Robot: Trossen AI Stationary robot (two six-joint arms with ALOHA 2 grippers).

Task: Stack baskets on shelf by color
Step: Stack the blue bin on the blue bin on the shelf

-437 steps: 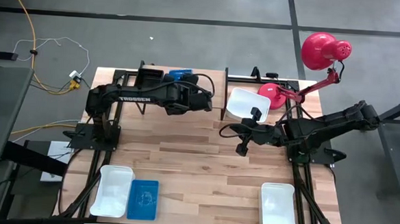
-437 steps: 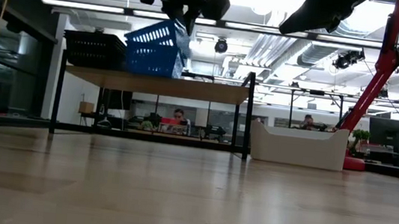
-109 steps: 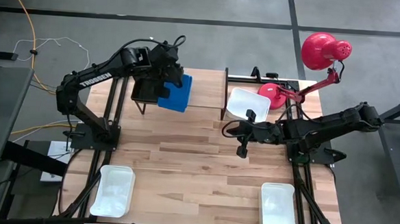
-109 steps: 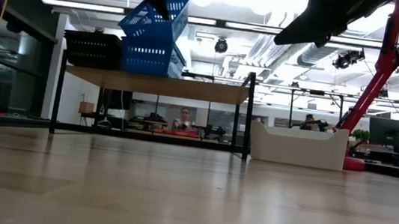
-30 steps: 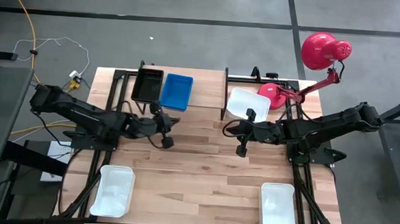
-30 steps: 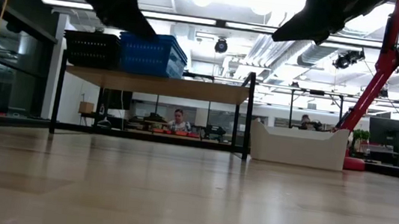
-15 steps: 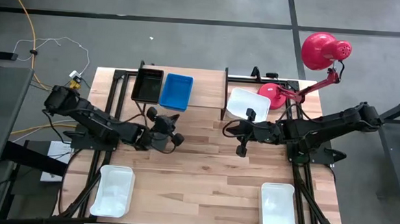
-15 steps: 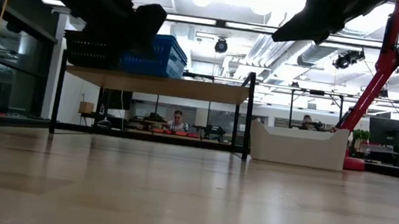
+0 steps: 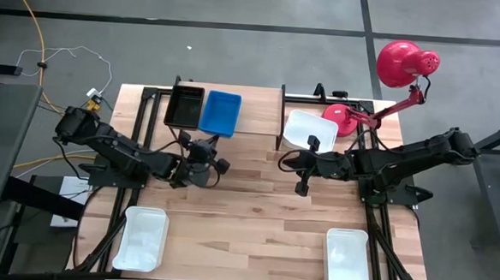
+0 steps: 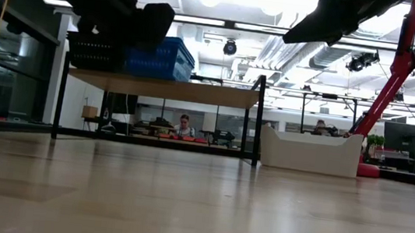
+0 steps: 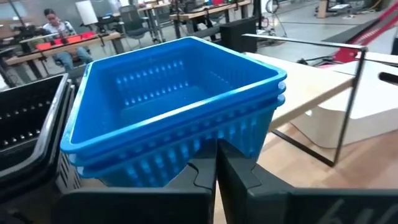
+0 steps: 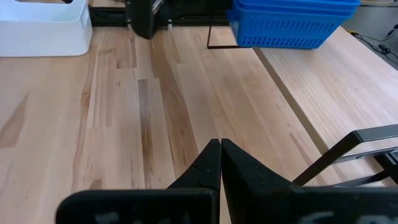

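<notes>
- The left gripper [image 9: 208, 161] hung over the table's middle left, at about 6 o'clock from the shelf [image 9: 255, 123], with its fingers pressed together and nothing between them.
- The right gripper [image 9: 303, 167] hovered over the middle right, also pinched closed and empty, pointing toward 9 o'clock.
- The blue baskets [image 9: 220, 113] sat nested as a stack of three on the shelf, at the table's 12 o'clock edge.
- The black basket [image 9: 184, 106] rested just beside them, on their 9 o'clock side.
- One white basket [image 9: 308, 128] stood on the table at 3 o'clock from the shelf, near the red lamp [image 9: 397, 64].
- Two more white baskets lay at the near edge: one at 7 o'clock [image 9: 140, 238], one at 5 o'clock [image 9: 347, 260].
</notes>
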